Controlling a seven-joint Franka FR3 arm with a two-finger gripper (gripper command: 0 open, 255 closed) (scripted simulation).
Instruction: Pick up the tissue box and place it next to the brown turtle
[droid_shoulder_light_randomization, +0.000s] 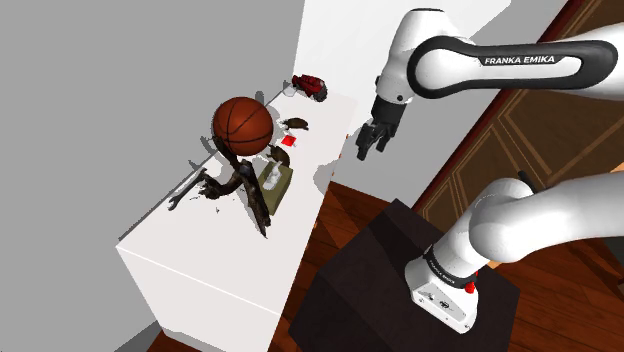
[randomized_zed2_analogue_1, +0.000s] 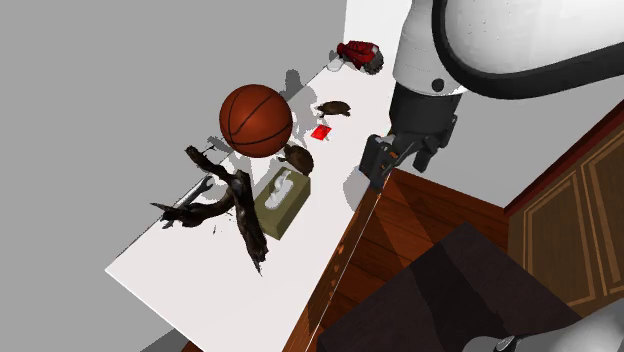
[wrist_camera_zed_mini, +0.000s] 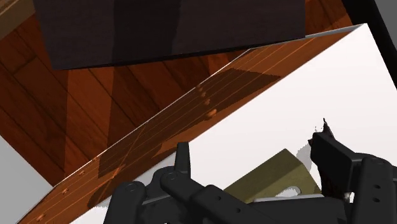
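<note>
The tissue box is an olive carton with a white tissue at its slot, lying on the white table beside a dark branch-like stand. The same tissue box sits in front of the basketball in the second exterior view. The brown turtle lies farther back on the table, and the turtle has a small red card near it. My gripper hangs open in the air over the table's edge, apart from the box. In the wrist view the gripper has its fingers apart, with the box beyond them, untouched.
A basketball rests on the dark branch stand right beside the box. A dark rounded object lies just behind the box, a red card past it, and a red-and-black item at the far end. Wooden floor lies below the table edge.
</note>
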